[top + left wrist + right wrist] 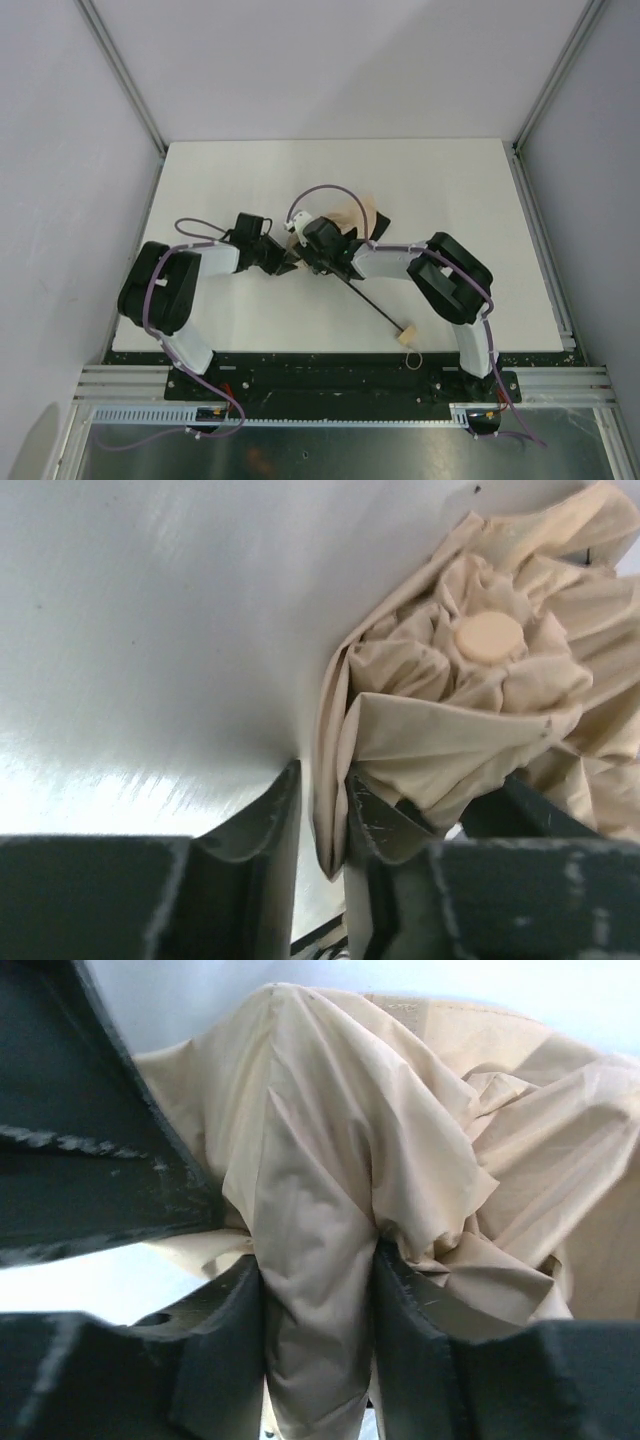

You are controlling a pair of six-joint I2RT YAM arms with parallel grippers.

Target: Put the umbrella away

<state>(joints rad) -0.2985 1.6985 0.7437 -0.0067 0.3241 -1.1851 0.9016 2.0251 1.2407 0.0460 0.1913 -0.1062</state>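
Fingers (400,1300) of the right end effector (318,1290) fill the near part of the right wrist view, clamped on a thick gathered fold of the canopy (420,1130). The left end effector (322,810) has its fingers nearly together around a thin edge fold. A sliver of the surface (150,630) shows beside that fold, so a firm clamp cannot be confirmed.

Location: the umbrella (355,220) lies at mid-surface between the two end effectors. Its bunched canopy lies to the far side. The black shaft (375,305) runs out extended toward the near right, ending at the handle (408,335) and wrist loop (413,357) close to the near edge. The round cap (490,637) faces the left wrist camera.

Step in hand, as judged: gathering the loose pleats against the shaft.

Procedure:
1. Confirm that the left end effector grips fabric only, not a rib.
2. Hold the right clamp fixed as the anchor.
3. Draw folds in one direction so that the pleats lie flat.
4. Avoid pulling across the shaft, as thin fabric may slip free or tear.
5. Collapse the shaft only once the canopy is snug.
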